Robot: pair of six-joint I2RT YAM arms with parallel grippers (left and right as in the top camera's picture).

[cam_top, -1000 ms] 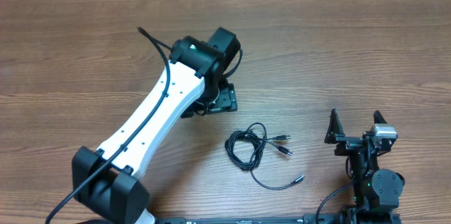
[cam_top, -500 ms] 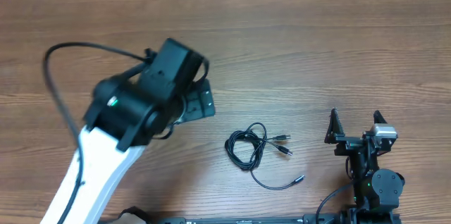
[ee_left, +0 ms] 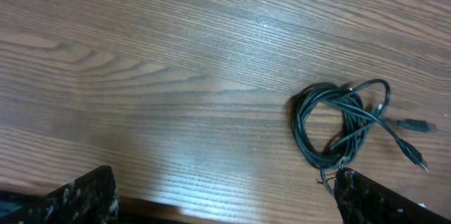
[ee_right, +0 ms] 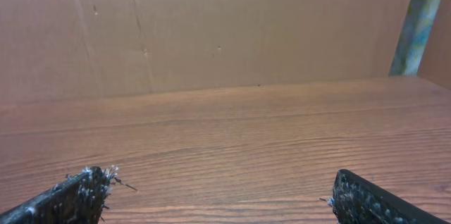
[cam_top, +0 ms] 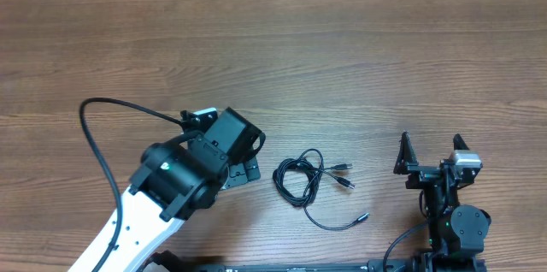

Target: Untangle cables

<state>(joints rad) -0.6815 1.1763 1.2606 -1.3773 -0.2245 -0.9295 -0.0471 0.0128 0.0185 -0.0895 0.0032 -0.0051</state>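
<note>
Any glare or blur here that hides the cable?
Overhead: even light, cable sharp. Left wrist: pale glare patch on the table, clear of the cable; its plug ends slightly smeared. Right wrist: no glare, no cable in view.

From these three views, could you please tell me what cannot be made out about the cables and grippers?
1. Cables: how many and where they cross; too small overhead, strands overlap in the left wrist view.
2. Lower loose plug: left wrist view, cut off by the bottom edge and a finger.
3. Left gripper: overhead, mostly hidden under its own arm.
4. Right wrist view: no cables in frame.
</note>
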